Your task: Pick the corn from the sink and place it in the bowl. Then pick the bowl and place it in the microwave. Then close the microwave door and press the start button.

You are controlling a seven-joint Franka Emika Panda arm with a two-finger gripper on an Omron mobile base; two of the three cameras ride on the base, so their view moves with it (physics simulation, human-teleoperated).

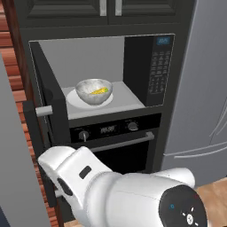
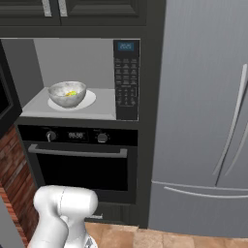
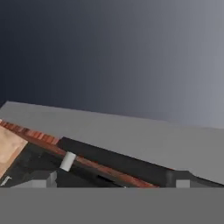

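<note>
The black microwave (image 1: 150, 66) (image 2: 127, 104) stands open. Inside, the mottled grey-white bowl (image 1: 91, 94) (image 2: 65, 97) rests on the white round plate, with the yellow corn (image 1: 99, 91) (image 2: 71, 93) lying in it. The microwave door (image 1: 41, 84) (image 2: 6, 104) is swung wide to the left, its grey handle (image 1: 43, 111) sticking out. The keypad panel (image 1: 159, 71) (image 2: 126, 77) is on the right. My arm bends low at the bottom left, below the door. In the hand view my gripper (image 3: 111, 181) is open and empty, facing a dark surface and a black bar (image 3: 113, 159). The sink is out of view.
A black oven (image 1: 119, 146) (image 2: 82, 167) with knobs and a long bar handle sits under the microwave. A grey fridge (image 1: 199, 111) (image 2: 203, 121) stands to the right, dark cabinets above. A brick wall (image 2: 14, 184) is at the left.
</note>
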